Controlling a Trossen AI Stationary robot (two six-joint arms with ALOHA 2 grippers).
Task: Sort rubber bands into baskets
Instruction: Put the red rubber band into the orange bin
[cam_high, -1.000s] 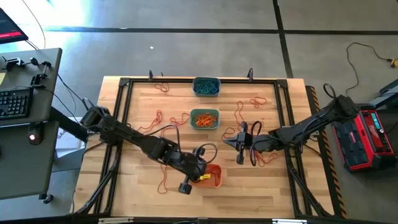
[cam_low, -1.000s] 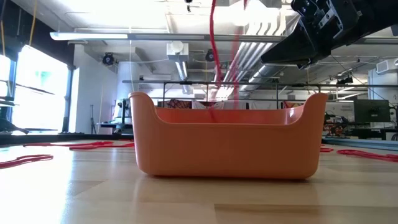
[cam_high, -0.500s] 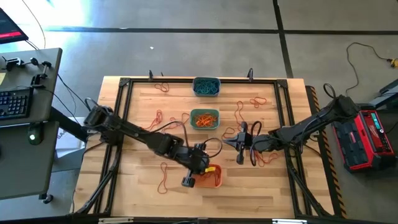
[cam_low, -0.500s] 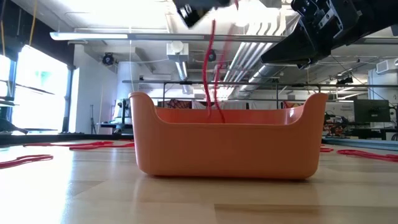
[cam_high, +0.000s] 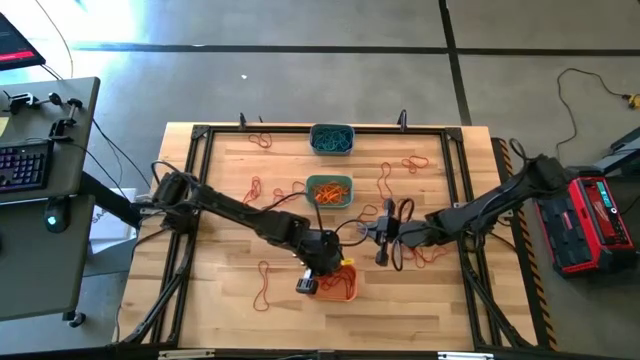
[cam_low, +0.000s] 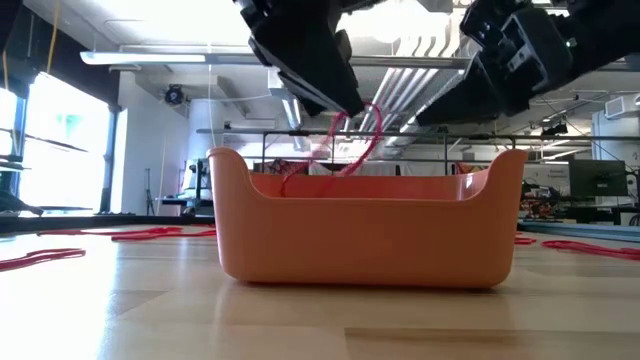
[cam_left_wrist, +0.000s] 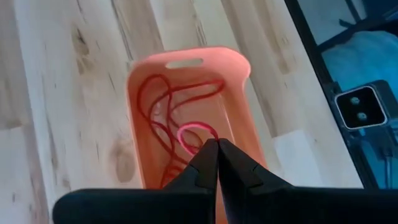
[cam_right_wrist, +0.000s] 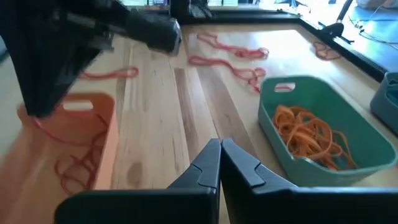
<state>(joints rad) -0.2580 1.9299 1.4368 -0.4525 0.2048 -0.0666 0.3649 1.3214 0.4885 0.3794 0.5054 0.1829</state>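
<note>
Left pincer (cam_left_wrist: 217, 148), shut on red band (cam_left_wrist: 193, 134), now lower into orange basket (cam_left_wrist: 239, 68).

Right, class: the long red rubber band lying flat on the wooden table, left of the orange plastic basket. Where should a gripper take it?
Pinch one strand of the red rubber band near mid-length, coming straight down from above. It lies thin and flat on the wooden table, so a sideways approach likely cannot get under it.
</note>
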